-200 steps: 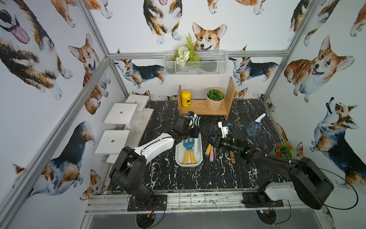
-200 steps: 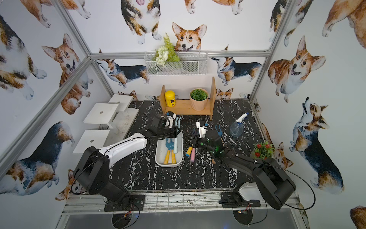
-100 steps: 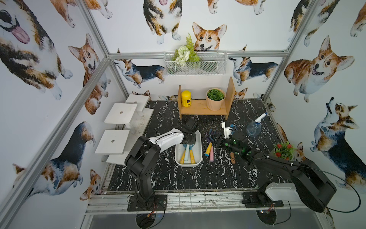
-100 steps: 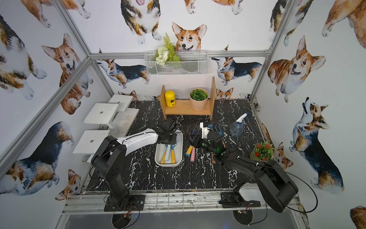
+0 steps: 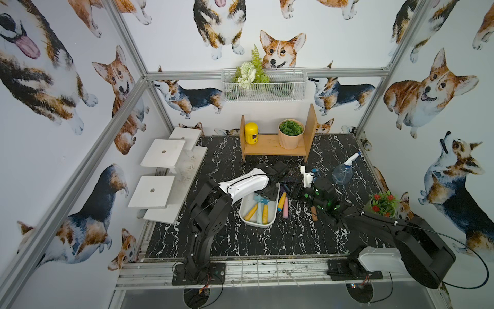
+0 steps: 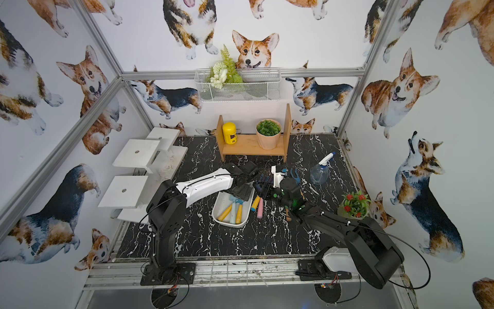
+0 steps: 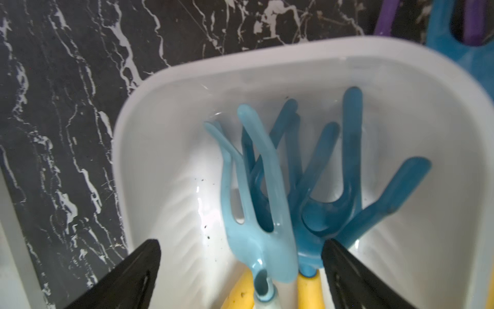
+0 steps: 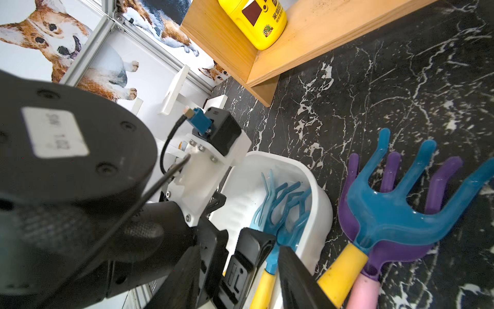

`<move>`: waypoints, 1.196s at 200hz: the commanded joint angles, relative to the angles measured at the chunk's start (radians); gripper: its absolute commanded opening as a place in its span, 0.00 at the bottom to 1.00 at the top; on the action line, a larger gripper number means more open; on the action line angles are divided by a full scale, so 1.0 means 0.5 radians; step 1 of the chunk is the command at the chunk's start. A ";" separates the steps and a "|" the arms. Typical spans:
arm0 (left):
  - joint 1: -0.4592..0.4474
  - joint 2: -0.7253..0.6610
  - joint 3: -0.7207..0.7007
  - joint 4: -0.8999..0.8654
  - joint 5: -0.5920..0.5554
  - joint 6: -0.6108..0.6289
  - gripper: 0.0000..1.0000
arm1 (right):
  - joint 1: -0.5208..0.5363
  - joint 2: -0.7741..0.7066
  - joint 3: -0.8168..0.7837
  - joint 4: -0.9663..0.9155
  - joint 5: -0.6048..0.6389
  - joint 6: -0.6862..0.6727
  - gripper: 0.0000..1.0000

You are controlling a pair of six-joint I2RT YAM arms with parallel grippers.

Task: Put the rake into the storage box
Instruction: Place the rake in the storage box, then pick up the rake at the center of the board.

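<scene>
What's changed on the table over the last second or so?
The left gripper came down into the shallow white plastic tub, opened and let go of the pale-blue plastic rake, which now lies beside two yellow-handled rakes. The right arm and the loose rakes beside the tub stayed put.

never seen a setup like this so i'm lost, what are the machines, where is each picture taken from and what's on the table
Two robot arms stand at a black marble table: the left arm and the right arm. Two pictures look down on the whole scene; the other two come from cameras on the arms' wrists. A white storage box holds several rakes, among them a light blue rake. The left tool hangs open above it, gripping nothing. A blue rake and a purple rake lie on the table beside the box.
</scene>
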 commanded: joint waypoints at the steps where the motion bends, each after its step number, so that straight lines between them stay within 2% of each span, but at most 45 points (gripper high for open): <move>1: 0.001 -0.039 0.039 -0.052 -0.110 -0.030 0.99 | 0.002 -0.024 -0.001 -0.058 0.088 -0.004 0.53; 52: 0.023 -0.325 -0.127 0.547 -0.203 -0.161 1.00 | 0.003 -0.082 0.008 -0.398 0.474 0.017 0.53; 83: 0.052 -0.320 -0.137 0.649 -0.095 -0.254 0.99 | 0.005 0.072 0.072 -0.568 0.330 0.014 0.51; 116: 0.074 -0.353 -0.208 0.667 -0.109 -0.260 1.00 | 0.031 0.224 0.150 -0.556 0.100 -0.017 0.50; 149: 0.101 -0.376 -0.256 0.659 -0.105 -0.290 0.99 | 0.049 0.302 0.211 -0.597 0.040 -0.051 0.43; 239: 0.136 -0.399 -0.295 0.620 -0.119 -0.297 0.99 | 0.112 0.429 0.286 -0.820 0.075 -0.115 0.42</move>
